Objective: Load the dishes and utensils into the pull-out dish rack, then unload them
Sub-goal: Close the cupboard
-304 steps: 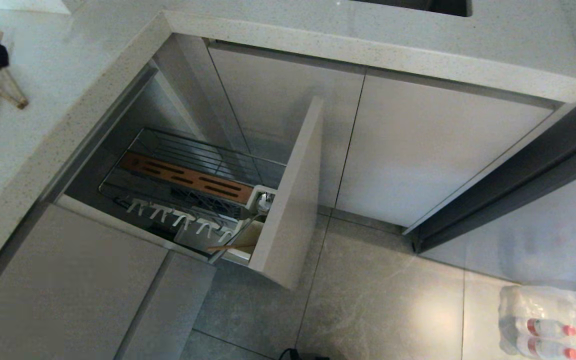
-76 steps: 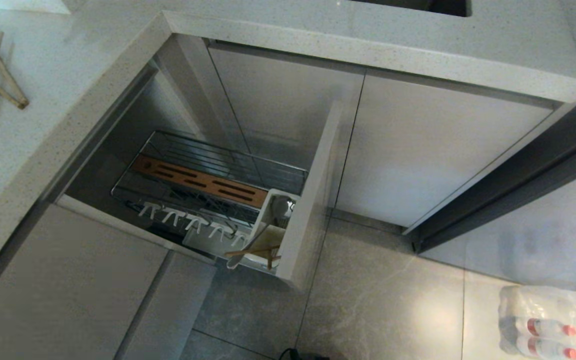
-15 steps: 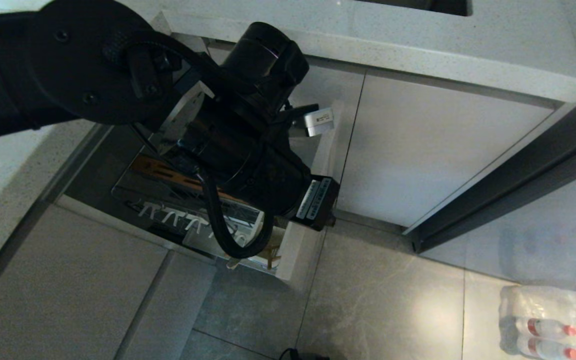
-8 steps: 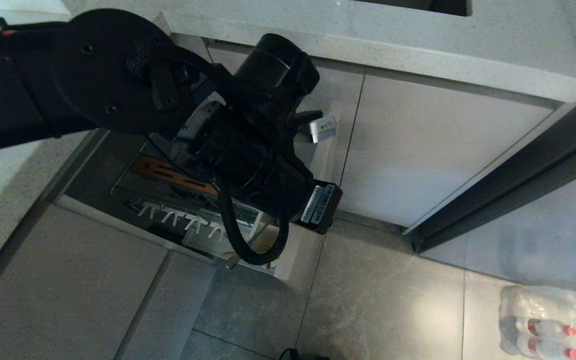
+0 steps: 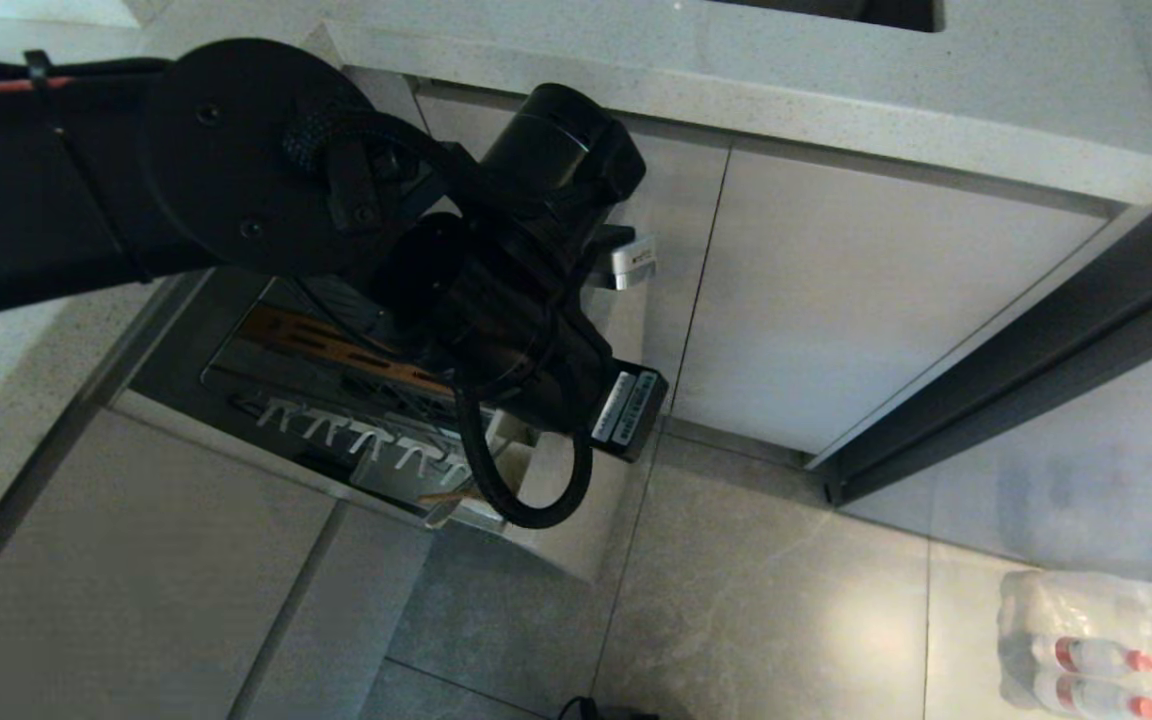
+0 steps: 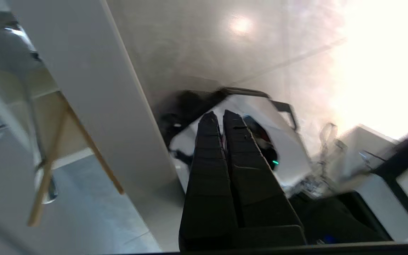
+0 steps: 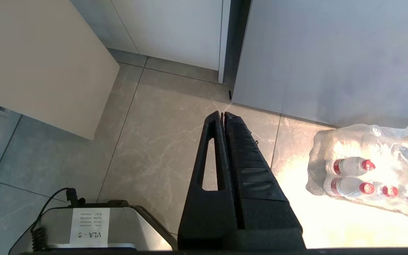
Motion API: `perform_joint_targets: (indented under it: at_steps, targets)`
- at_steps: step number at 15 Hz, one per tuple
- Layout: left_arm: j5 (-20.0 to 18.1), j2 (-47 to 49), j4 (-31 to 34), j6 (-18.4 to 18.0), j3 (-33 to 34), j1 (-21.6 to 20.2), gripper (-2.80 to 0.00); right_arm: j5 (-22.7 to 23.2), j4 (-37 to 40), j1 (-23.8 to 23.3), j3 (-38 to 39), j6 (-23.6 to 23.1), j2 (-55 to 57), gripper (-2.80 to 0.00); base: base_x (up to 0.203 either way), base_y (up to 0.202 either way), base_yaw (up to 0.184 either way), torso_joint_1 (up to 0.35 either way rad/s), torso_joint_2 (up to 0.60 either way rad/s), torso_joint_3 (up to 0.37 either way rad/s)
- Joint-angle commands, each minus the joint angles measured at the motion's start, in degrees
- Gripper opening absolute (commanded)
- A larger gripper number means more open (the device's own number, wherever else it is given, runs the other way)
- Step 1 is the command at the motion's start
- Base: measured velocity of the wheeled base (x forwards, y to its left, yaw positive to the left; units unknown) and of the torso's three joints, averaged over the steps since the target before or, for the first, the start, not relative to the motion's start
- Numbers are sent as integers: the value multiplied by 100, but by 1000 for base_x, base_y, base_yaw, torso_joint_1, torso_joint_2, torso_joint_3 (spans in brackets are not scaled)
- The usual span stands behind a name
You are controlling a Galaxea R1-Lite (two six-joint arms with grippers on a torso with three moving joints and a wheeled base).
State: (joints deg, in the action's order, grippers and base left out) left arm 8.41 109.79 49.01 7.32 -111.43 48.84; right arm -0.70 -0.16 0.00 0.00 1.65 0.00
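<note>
The pull-out dish rack [image 5: 336, 350] stands open under the speckled countertop [image 5: 736, 90]; two chopsticks [image 6: 66, 148] and one spoon [image 6: 44, 184] lean in its end beside the beige front panel [image 6: 94, 106]. The left gripper [image 6: 220, 117], fingers together and empty, sits beside that panel. The right gripper [image 7: 222, 115], also closed, hangs over the grey tiled floor [image 7: 154, 134] near one pack of bottles [image 7: 367, 173].

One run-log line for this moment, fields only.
left gripper: shut, empty, beside front panel | right gripper: shut, parked over floor | pull-out dish rack: open | chopsticks: in rack
</note>
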Motion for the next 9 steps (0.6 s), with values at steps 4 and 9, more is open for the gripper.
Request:
perform_joint_targets:
  at_steps: [4, 9]
  targets:
    - [447, -29, 15, 16, 3, 12, -280, 0, -2, 0, 0, 2, 9, -280, 0, 0, 0, 0, 0, 0]
    - [1264, -185, 16, 38, 60, 4, -280, 0, -2, 0, 0, 2, 9, -280, 0, 0, 0, 0, 0, 0]
